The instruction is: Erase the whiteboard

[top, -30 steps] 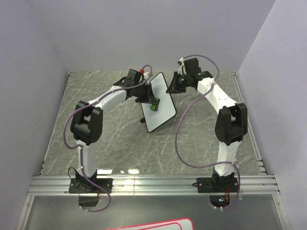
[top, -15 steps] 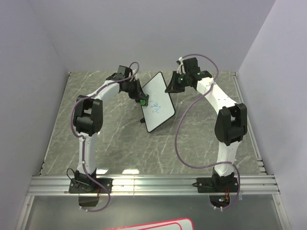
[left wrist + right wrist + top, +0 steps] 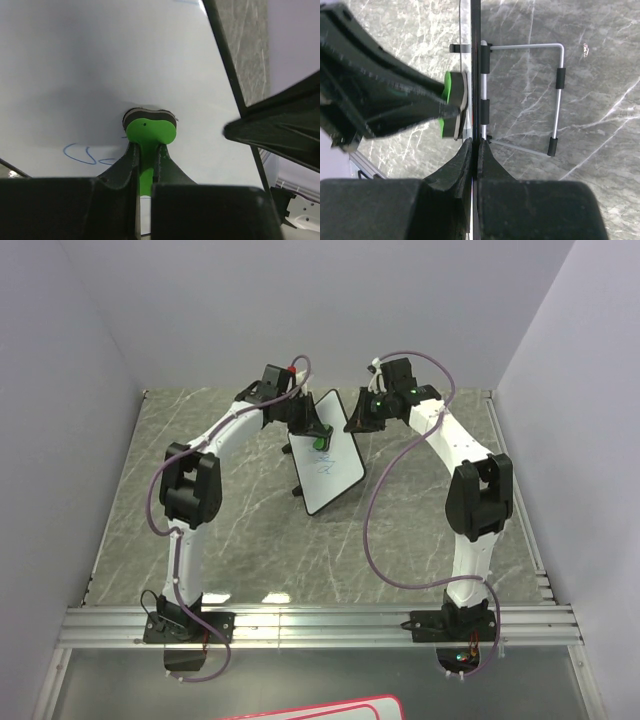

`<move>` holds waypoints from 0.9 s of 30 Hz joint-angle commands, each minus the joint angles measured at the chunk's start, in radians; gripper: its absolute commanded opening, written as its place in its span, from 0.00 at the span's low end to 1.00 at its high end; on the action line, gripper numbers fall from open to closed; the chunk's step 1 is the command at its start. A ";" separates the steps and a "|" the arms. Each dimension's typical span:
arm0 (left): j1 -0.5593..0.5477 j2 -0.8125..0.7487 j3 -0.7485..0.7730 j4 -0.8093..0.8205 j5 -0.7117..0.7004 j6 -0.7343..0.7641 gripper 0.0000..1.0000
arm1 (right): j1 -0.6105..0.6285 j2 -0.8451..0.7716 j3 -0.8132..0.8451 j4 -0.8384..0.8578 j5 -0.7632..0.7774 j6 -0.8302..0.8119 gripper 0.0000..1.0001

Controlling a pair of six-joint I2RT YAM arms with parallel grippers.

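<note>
Camera above the arms: the whiteboard [image 3: 335, 468] is standing tilted on the grey marble table [image 3: 250, 540], in its far half, about midway between the left and right edges. The left gripper [image 3: 318, 440] is reaching over the board's upper part and pinching a green eraser [image 3: 320, 443], which is lying against the white face. Faint blue scribbles [image 3: 325, 466] are showing just below the eraser. The right gripper [image 3: 357, 423] is meeting the board's upper right rim from the right side.

Left wrist camera: the left fingers are pinching the eraser's green stem with no gap on either side. The eraser's dark pad is pressing flat on the white face. A blue scribble is running just left of the fingers, below the pad. The board's black rim is crossing the upper right of the view, and the dark body of the right gripper is jutting in at that rim.

Right wrist camera: the board is appearing edge-on as a thin black line rising from the right fingers, which are pressed together on the rim. The eraser is touching the board's face on the left of that line. A wire stand [image 3: 559, 75] with black sleeves is projecting from the board's back, over the marble.
</note>
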 commanded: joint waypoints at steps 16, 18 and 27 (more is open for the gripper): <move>0.093 -0.076 -0.319 0.225 -0.134 -0.073 0.00 | 0.031 0.003 -0.049 0.086 -0.152 0.142 0.00; 0.108 -0.059 -0.334 0.241 -0.149 -0.081 0.00 | 0.034 -0.003 -0.075 0.116 -0.170 0.165 0.00; 0.092 -0.056 -0.324 0.319 -0.074 -0.098 0.00 | 0.041 0.009 -0.080 0.115 -0.187 0.197 0.00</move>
